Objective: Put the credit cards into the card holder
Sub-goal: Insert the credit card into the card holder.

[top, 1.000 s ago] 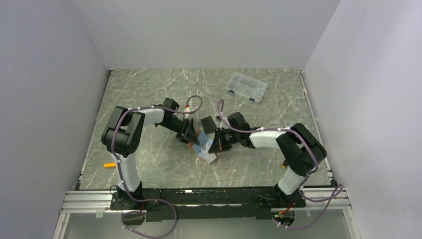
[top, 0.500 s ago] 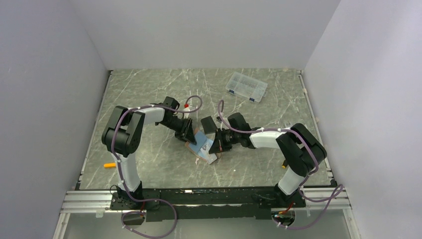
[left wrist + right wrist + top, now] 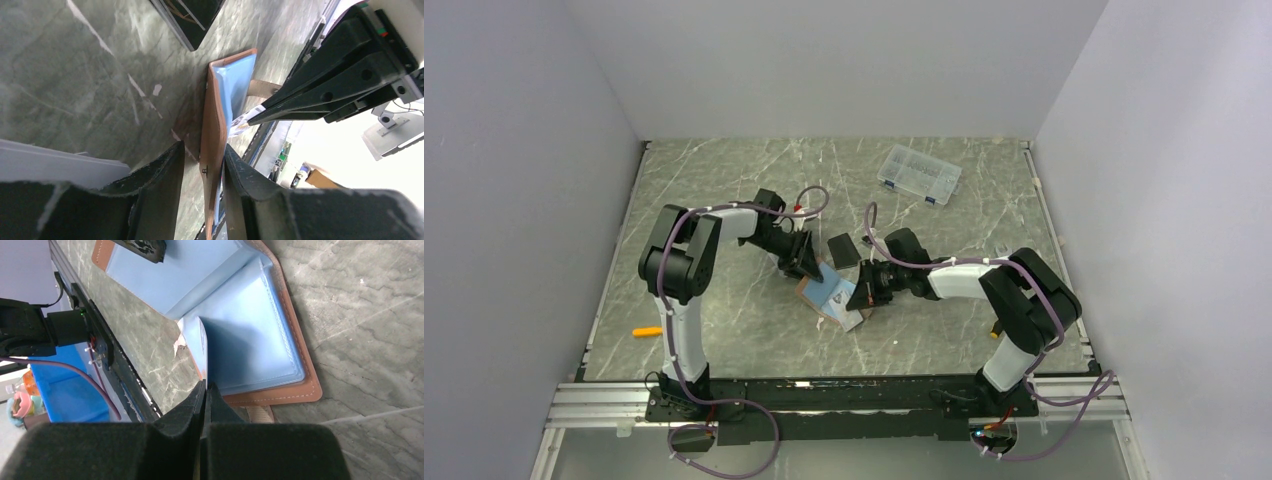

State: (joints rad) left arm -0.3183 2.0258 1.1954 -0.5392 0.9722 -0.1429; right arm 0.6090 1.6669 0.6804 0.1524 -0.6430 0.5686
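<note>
Card holder [image 3: 826, 291] lies open at mid-table [image 3: 724, 200], tan leather outside, blue-grey pockets facing up, with one gripper on each side of it.

Left gripper [image 3: 804, 265] is at the holder's far-left edge. In the left wrist view its fingers [image 3: 160, 185] are apart and straddle the leather cover [image 3: 212, 130], which stands on edge between them. One pad is against the leather and a dark sliver of gap shows on the other side, so it is not clamped. The small snap stud is visible on the leather.

Right gripper [image 3: 861, 291] is at the holder's right side. Its fingers are pressed together on a pale silver-grey card [image 3: 243, 121] with faint print, pinched at the tips. In the right wrist view the gripper [image 3: 205, 388] holds the card [image 3: 192, 347] nearly edge-on, its free end down at the blue inner pocket of the holder [image 3: 255, 335]. Cannot tell whether the edge is in the slot.

Small black rectangle [image 3: 844, 250] lies just far of the holder. A clear compartment box [image 3: 918, 173] sits far right, well apart. A small orange object [image 3: 645, 331] is near the left edge.
</note>
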